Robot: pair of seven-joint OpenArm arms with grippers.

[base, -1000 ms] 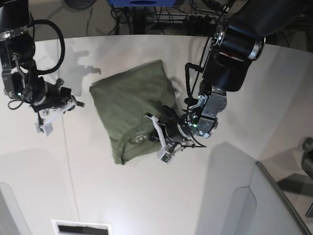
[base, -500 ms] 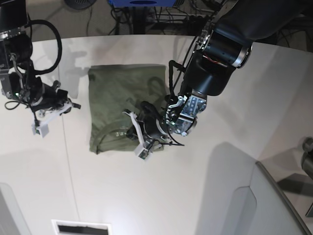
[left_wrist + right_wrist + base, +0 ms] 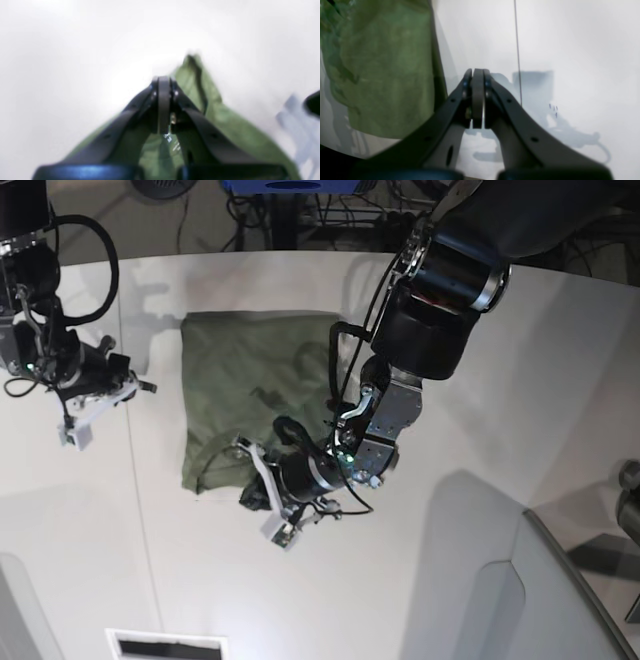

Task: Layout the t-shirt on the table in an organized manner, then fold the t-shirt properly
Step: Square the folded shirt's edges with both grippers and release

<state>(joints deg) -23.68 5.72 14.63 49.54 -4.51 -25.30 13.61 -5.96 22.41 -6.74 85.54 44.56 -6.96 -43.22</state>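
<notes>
White and matte, the table carries the t-shirt on its middle, slightly toward the far edge: an olive-green, roughly square folded shape lying mostly flat, with a rumpled near edge where the collar and its small printed label sit.

At that near edge the left gripper is low over the cloth, jaws pressed together; in the left wrist view green fabric lies under and around the fingers, but whether any of it is pinched between them cannot be told through the blur.

Well apart, toward the table's side edge, the right gripper hangs over bare white surface, its 2 jaws closed on nothing. Its wrist view shows the shirt's straight edge just beside the fingers, not touching, and a thin dark seam line running across the table.
</notes>
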